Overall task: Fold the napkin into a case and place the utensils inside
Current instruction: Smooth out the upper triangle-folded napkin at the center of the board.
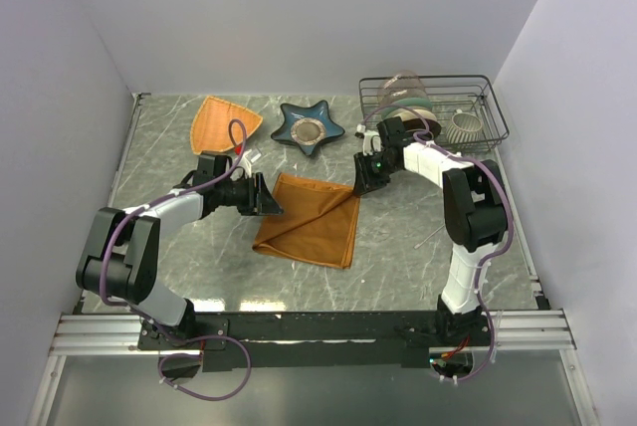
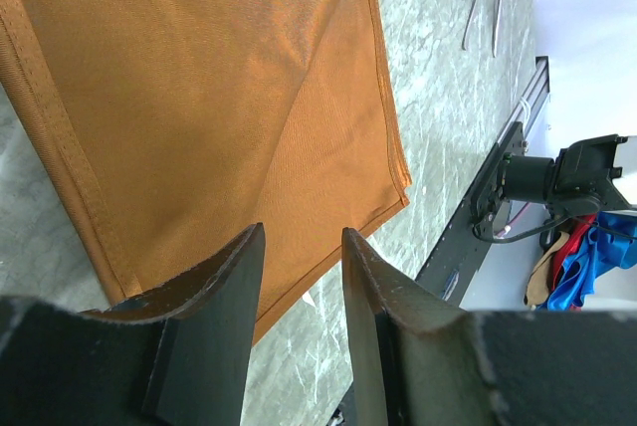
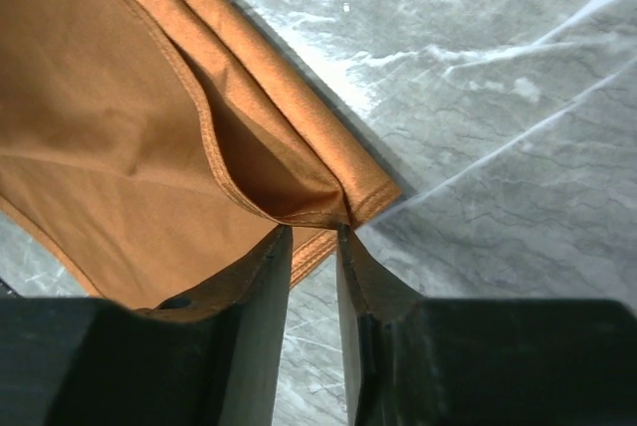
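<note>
Your right end effector (image 3: 314, 237) is closing at the napkin's (image 1: 311, 219) far-right corner. Your left end effector (image 2: 302, 247) stands spread over its left edge. Its fold crease runs diagonally.

We see two arms, white link shells with black joints. Left arm (image 1: 149, 222) and right arm (image 1: 463, 217) each carry a looping purple cable. Green LED lit near right wrist. Gripper fingers matte black, wedge-shaped, slightly rough.

We see a grey marbled table (image 1: 398, 247) closed in by plain white walls (image 1: 299, 18) at the back and sides. A metal rail (image 1: 299, 331) runs along its near edge, under soft, even light.
</note>
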Robot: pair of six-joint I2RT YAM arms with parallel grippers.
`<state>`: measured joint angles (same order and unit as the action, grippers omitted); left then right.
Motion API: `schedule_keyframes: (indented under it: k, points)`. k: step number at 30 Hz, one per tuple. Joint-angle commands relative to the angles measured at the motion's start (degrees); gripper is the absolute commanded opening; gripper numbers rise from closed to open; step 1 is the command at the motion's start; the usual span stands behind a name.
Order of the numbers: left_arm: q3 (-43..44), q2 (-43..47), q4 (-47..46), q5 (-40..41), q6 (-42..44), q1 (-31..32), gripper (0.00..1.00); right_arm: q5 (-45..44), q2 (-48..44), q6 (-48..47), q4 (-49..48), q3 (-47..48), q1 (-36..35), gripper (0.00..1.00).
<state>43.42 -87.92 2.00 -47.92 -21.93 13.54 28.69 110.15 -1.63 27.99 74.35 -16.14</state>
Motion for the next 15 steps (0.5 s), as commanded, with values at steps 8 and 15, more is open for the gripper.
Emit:
schedule_keyframes:
  k: [8,15]
  points:
    - [2.2,-0.06,-0.33,-0.42,0.14,0.08,0.43,-5.4,0.59,-1.8,-0.13,4.22,0.15,0.0]
    - [1.85,-0.15,-0.42,-0.33,-0.21,0.08,0.43,-5.92,0.42,-1.89,-0.04,5.11,0.32,0.0]
